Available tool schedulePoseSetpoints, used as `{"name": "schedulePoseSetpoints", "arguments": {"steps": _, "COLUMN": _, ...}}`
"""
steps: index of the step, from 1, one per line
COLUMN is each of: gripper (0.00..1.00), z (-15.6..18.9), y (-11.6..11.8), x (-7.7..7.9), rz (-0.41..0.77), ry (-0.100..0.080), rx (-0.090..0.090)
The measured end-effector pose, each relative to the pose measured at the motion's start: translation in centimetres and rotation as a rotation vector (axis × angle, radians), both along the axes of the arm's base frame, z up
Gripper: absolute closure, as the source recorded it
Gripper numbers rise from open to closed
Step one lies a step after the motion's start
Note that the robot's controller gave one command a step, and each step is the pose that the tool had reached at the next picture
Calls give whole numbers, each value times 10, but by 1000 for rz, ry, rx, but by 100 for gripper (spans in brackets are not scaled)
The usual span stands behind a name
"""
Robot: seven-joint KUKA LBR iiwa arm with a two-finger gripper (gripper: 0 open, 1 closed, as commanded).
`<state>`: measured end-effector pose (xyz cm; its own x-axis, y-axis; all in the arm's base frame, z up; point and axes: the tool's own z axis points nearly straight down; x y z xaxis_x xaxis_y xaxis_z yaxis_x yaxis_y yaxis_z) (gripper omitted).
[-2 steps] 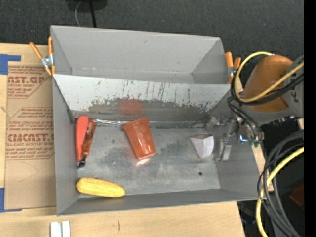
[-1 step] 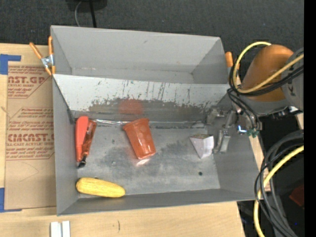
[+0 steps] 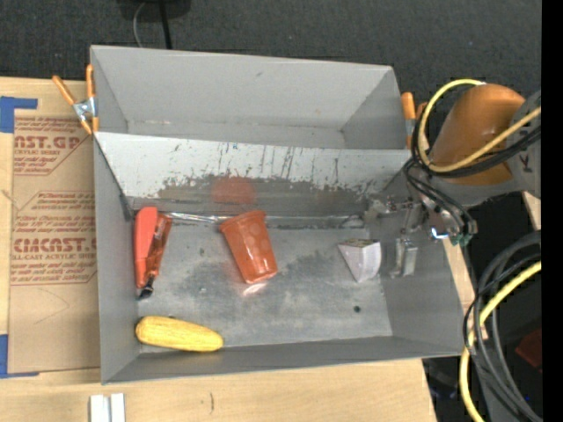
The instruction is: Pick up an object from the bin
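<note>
Your end effector (image 3: 400, 251) sits at the bin's (image 3: 264, 104) right side, just beside a white thing (image 3: 361, 259), small and angular; you cannot tell how far it is open.

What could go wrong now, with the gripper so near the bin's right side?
1. The gripper hangs just beside the small white object, not over it; it might push it aside instead of grasping it.
2. It is close to the bin's right wall and could scrape it.
</note>
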<state>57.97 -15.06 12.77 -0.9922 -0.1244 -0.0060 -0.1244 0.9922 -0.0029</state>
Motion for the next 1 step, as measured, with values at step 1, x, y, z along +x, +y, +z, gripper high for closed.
{"name": "schedulePoseSetpoints", "arguments": {"steps": 1, "gripper": 0, "z": -61, "y": 0, "x": -4, "rz": 7, "ry": 8, "rx": 5}}
